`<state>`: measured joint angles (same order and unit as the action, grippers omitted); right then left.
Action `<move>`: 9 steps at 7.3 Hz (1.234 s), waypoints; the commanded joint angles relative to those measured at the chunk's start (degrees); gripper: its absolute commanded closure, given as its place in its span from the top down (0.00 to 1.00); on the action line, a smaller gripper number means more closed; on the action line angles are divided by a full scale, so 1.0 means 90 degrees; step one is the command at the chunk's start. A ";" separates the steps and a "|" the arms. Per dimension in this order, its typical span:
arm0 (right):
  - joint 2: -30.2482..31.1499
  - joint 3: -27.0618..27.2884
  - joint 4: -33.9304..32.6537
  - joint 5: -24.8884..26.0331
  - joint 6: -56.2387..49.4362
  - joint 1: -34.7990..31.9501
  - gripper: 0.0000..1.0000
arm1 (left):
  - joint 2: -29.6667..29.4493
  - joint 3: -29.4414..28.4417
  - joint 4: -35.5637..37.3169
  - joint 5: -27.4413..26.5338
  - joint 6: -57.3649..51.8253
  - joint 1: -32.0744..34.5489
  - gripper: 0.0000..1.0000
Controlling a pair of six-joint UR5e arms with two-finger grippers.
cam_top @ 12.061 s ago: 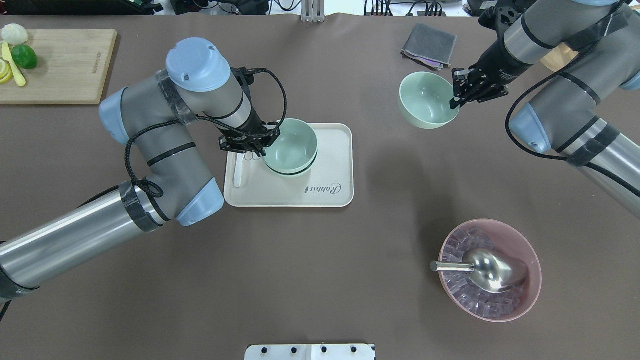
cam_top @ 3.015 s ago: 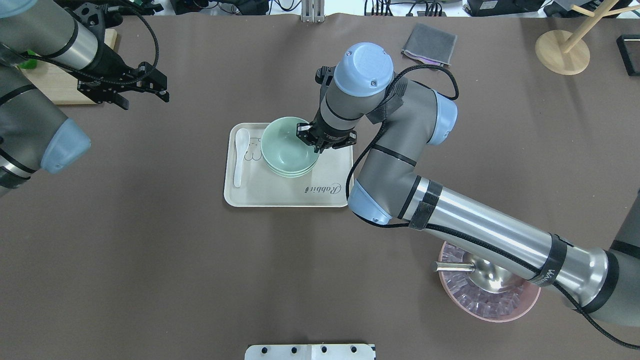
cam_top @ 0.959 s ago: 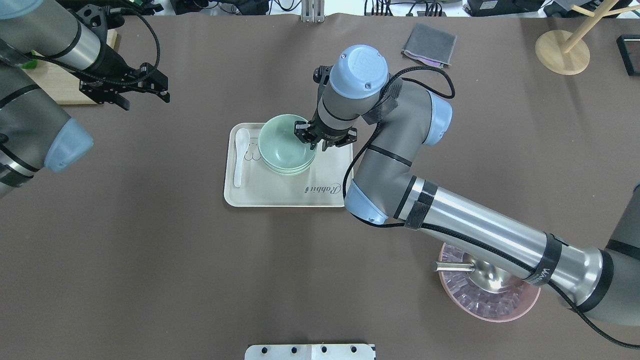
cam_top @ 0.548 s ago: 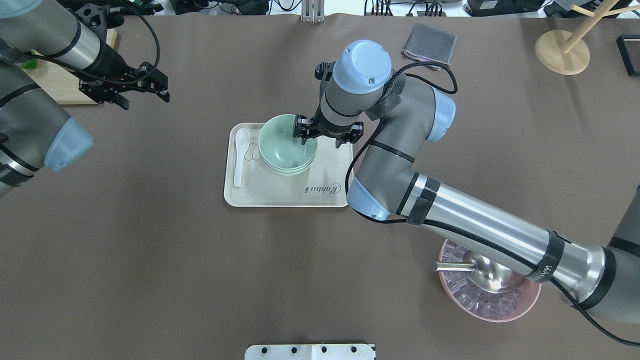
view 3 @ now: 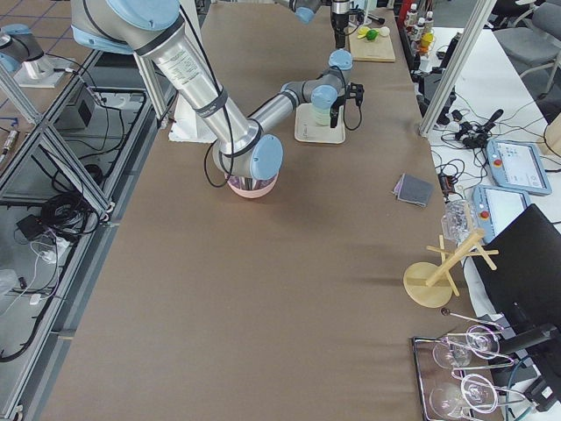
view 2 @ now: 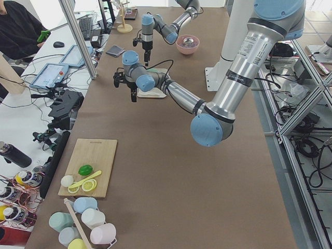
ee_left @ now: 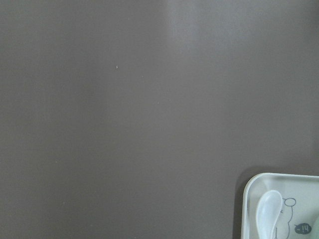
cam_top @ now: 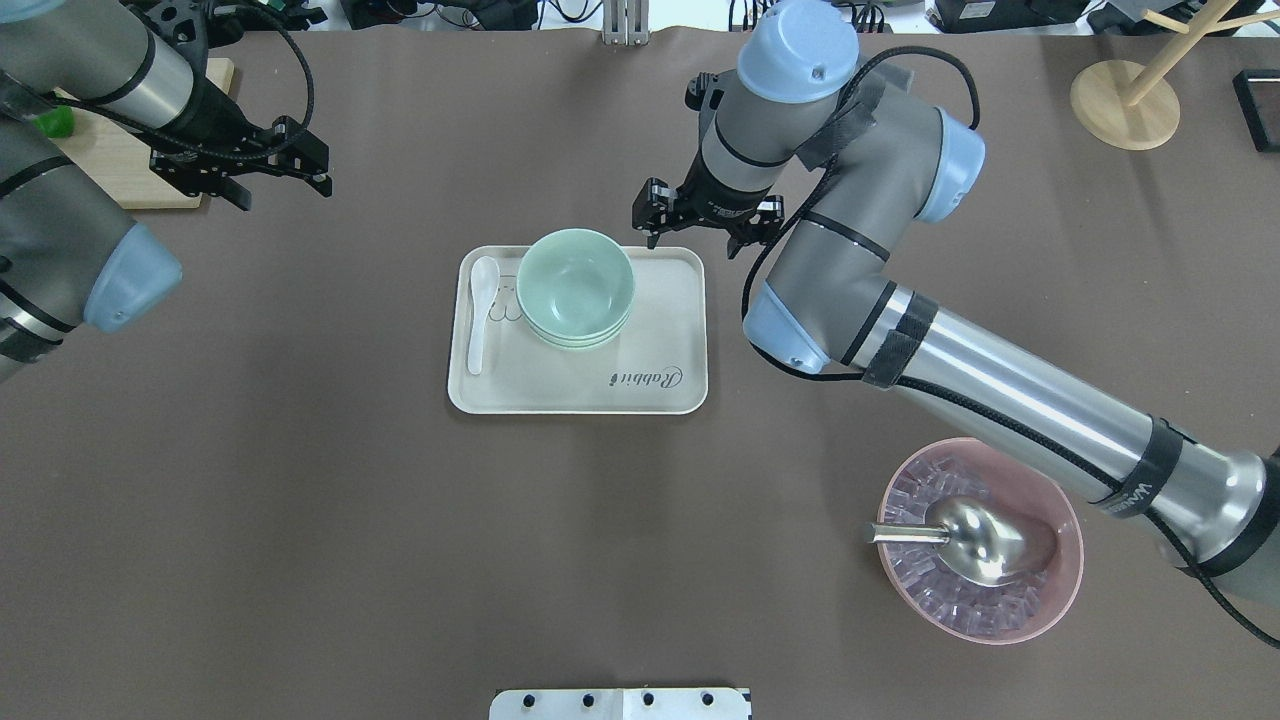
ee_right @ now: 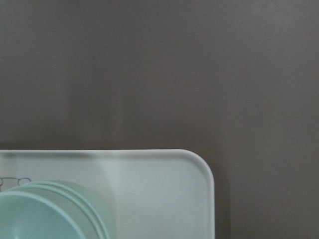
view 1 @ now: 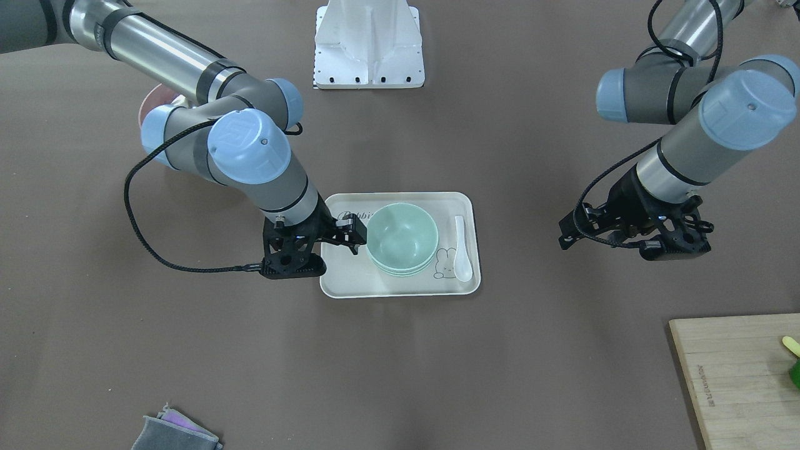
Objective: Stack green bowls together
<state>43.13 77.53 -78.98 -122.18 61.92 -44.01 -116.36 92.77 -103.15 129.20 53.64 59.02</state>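
Arms hover clear of the 3 stacked green bowls (cam_top: 577,290), both jaws spread, empty.

Green bowls (ee_right: 45,211): stack just beside the right gripper (cam_top: 697,238), cut off at the wrist view's lower edge, lower two showing rims only; pink bowl (view 1: 149,106) mostly hidden by right arm (view 1: 187,69).

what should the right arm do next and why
Probably lift the right gripper away toward its own side and stop: the three green bowls sit nested on the tray, and its fingers are open, empty and clear of the stack.
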 commanded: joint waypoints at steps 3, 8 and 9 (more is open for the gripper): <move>0.1083 0.0935 -0.1498 -0.0328 -0.2665 -0.1093 1.00 | 0.0309 0.0024 0.0463 0.0096 -0.1579 0.0822 0.98; 0.3222 0.1454 -0.1537 -0.0751 -0.6472 -0.2997 1.00 | 0.1423 -0.0404 0.1293 0.0527 -0.5787 0.3058 0.98; 0.3758 0.1570 -0.1527 -0.0886 -0.7031 -0.3339 1.00 | 0.1637 -0.0425 0.1315 0.0527 -0.5968 0.3322 0.98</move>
<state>71.23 90.66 -92.78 -129.15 6.16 -69.90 -103.99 89.63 -92.48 133.88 4.70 85.37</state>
